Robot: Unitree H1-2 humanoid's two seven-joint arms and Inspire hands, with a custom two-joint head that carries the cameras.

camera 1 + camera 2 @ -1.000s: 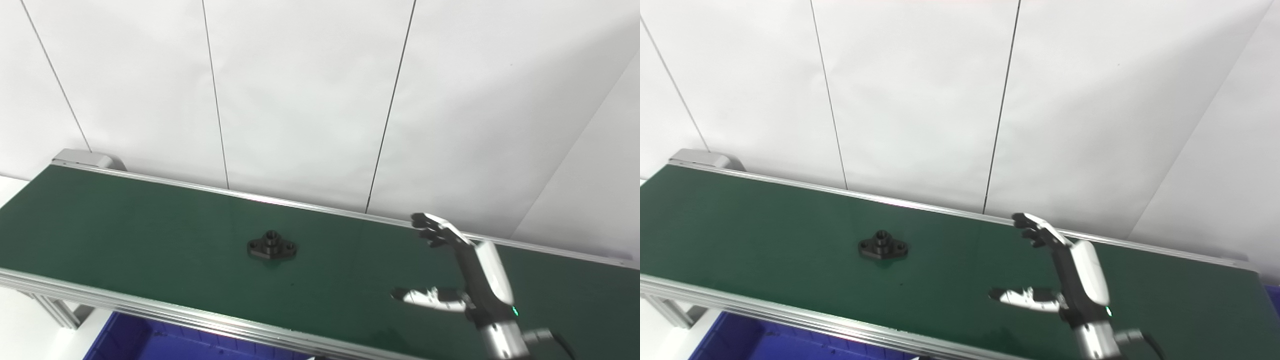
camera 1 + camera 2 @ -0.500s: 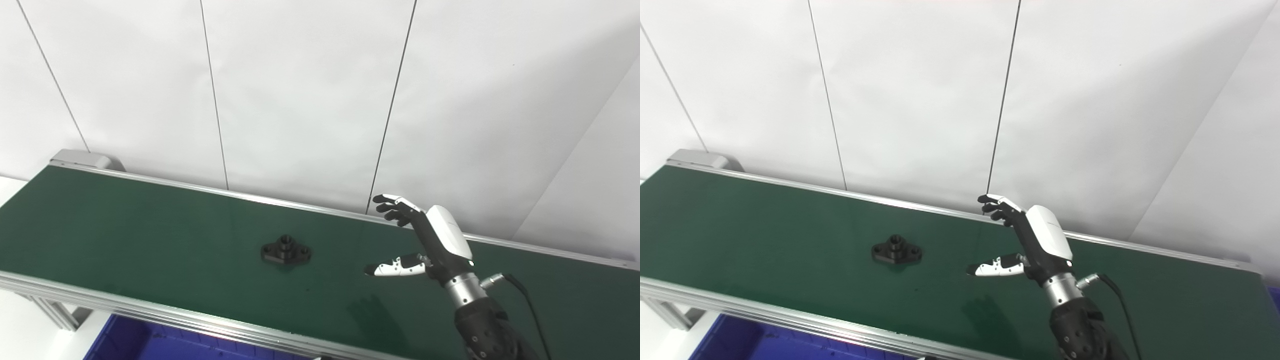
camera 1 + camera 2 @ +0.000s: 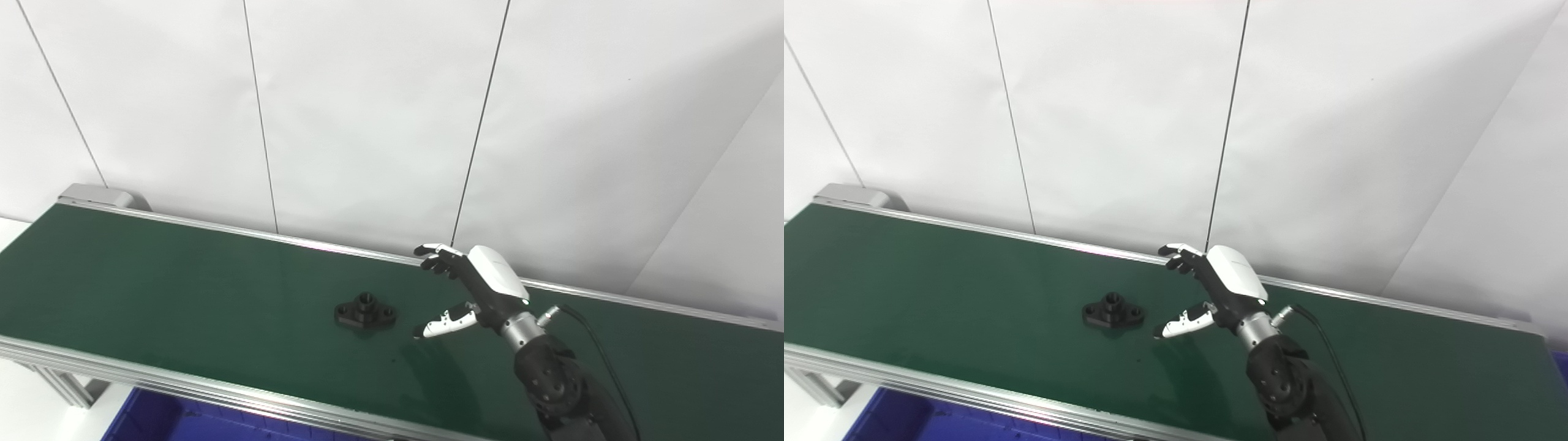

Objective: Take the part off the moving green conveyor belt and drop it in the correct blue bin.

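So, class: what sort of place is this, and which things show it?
Probably a factory-style sorting station or lab mock-up: a green conveyor belt carrying a black part, a blue bin below, and plain white wall panels behind.

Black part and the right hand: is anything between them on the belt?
No. Only bare green belt separates the black part from the open right hand; its thumb tip is close, not touching. Both views show it.

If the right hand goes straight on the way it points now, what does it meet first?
Probably the black part on the green conveyor belt. The open right hand points left toward it; nothing lies between, though its height above the belt is unclear.
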